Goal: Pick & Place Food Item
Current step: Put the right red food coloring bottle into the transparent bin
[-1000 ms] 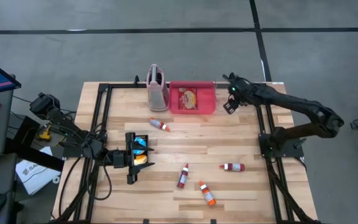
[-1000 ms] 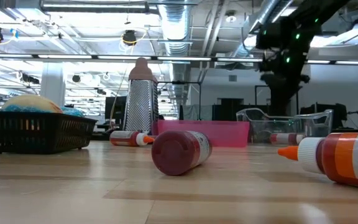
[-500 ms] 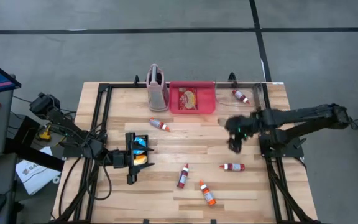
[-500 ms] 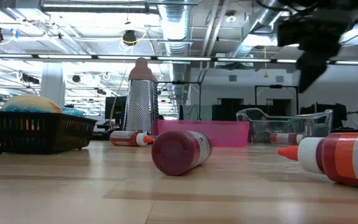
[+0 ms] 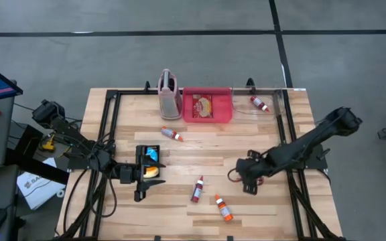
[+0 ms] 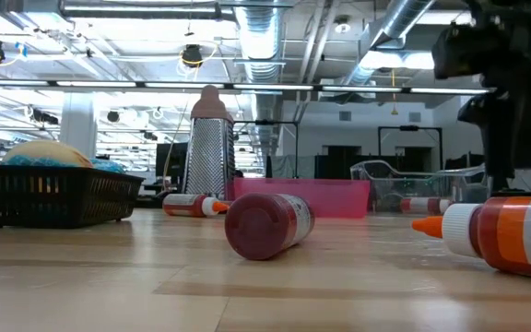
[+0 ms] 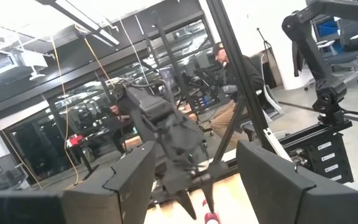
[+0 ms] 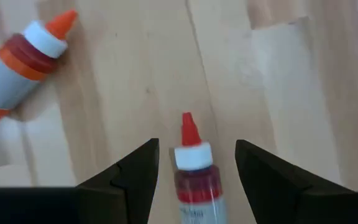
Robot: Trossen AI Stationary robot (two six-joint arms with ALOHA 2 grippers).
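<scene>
A pale wooden surface (image 5: 206,150) carries a pink tray (image 5: 208,106), a black basket (image 6: 49,195) and a silver grater (image 5: 169,94). The bottles (image 8: 194,171) are red with white collars and red or orange tips.

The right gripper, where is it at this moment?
In the high view the right gripper is over the table's right half, open above a red bottle that lies between its fingers in the right wrist view, with an orange bottle nearby.

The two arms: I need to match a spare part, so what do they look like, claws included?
Both are matte black, built of jointed tube-like segments. The left arm trails loose black cables over the table edge. The right arm looks slimmer. The right claw has two flat, dark, angular fingers; no markings are legible.
</scene>
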